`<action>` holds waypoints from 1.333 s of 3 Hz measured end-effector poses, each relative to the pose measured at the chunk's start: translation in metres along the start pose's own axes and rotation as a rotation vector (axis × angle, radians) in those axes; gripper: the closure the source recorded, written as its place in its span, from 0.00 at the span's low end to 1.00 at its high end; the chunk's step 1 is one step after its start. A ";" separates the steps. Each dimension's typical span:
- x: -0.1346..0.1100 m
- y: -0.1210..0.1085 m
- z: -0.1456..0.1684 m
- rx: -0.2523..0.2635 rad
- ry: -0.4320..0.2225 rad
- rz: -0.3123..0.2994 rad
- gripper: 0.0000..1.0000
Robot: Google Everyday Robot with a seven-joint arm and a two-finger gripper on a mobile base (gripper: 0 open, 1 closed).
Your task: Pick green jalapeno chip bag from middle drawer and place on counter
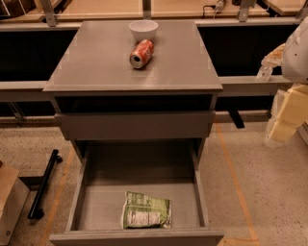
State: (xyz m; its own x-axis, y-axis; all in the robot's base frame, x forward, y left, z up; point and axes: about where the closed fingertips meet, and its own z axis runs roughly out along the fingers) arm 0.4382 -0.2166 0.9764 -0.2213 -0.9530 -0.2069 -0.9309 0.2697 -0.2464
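The green jalapeno chip bag (pixel 146 210) lies flat on the floor of the open middle drawer (pixel 199 192), near its front wall and slightly right of centre. The drawer is pulled far out below the shallower closed drawer front (pixel 134 126). The grey counter (pixel 91 62) tops the cabinet. My gripper (pixel 269 65) hangs at the right edge of the view, beside the cabinet at about counter height. It is far from the bag and holds nothing that I can see. One of its pale fingers shows below.
A white bowl (pixel 143 29) stands at the back of the counter. An orange-red soda can (pixel 141 53) lies on its side in front of it. A black bar (pixel 44 185) and a cardboard box (pixel 8 199) are on the floor at left. Wooden tabletops (pixel 101 8) run behind.
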 end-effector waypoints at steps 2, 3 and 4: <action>-0.003 0.000 0.019 0.004 -0.024 0.039 0.00; -0.008 0.002 0.060 -0.009 -0.057 0.109 0.00; -0.022 0.010 0.113 -0.066 -0.098 0.163 0.00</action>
State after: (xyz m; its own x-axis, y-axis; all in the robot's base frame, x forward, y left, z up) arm 0.4664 -0.1775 0.8718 -0.3446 -0.8786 -0.3306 -0.9026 0.4069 -0.1405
